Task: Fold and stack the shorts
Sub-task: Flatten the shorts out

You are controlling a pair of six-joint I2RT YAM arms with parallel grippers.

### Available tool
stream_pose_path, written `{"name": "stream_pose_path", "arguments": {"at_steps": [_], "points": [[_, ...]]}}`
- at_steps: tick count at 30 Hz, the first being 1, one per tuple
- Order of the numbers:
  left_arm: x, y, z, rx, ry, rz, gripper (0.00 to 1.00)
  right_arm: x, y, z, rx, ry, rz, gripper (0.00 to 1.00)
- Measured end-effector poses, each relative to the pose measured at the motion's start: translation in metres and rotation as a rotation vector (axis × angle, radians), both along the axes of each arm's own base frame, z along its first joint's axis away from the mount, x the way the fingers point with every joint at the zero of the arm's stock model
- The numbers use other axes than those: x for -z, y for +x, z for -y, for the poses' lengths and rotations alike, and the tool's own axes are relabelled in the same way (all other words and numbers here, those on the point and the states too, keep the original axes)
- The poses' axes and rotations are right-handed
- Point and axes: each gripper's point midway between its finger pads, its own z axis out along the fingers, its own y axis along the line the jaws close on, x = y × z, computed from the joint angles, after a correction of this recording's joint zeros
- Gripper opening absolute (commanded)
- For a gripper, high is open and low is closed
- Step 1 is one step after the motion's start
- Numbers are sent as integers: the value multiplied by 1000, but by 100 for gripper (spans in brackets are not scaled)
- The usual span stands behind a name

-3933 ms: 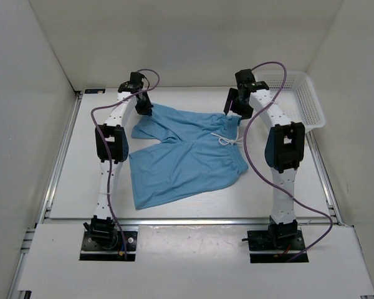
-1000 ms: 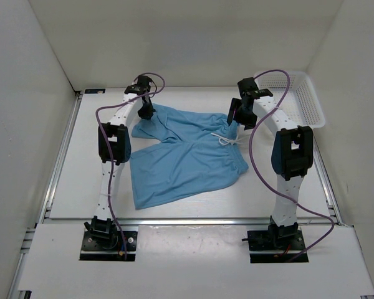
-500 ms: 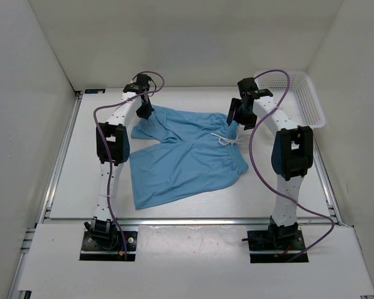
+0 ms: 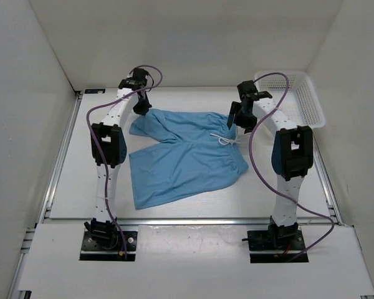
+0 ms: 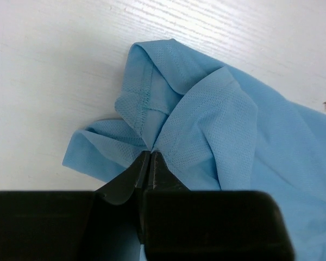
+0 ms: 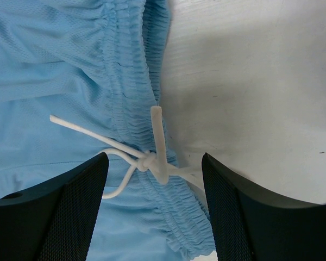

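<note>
The left claw (image 5: 150, 156) is pinched tight on a bunched fold of the shorts (image 4: 187, 156) at the far leg hem, fabric fanning out from its tips. The right claw (image 6: 155, 168) is spread wide and holds nothing, straddling the waistband (image 6: 130, 98) with the white drawstring knot (image 6: 148, 161) between its fingers. The rest of the shorts lies flat on the tabletop (image 4: 75, 180), between both claws and nearer the bases.

The white table (image 4: 75, 187) carries the light blue shorts (image 4: 187, 162) and a mesh basket (image 4: 305, 93).
</note>
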Motion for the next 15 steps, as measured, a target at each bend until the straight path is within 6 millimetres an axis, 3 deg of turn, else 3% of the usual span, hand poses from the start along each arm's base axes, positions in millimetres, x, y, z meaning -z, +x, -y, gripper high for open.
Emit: {"name": "stream_pose_path", "arguments": {"at_steps": [2,6,7,9,11,15], "points": [[4,-4,-1,2,5,-19,17,1,-1,0,0,-1,-5,74],[6,-5,0,11,3,-27,33,0,-2,0,0,0,-3,74],[8,-5,1,14,1,-31,33,-1,-2,0,0,1,-1,74],[13,-5,2,15,-6,-39,28,-3,-2,0,-1,4,4,74],[21,-5,3,18,-8,-53,10,-5,-2,0,-1,5,7,74],[32,-8,4,24,-10,-80,10,-5,-2,0,-2,6,7,74]]}}
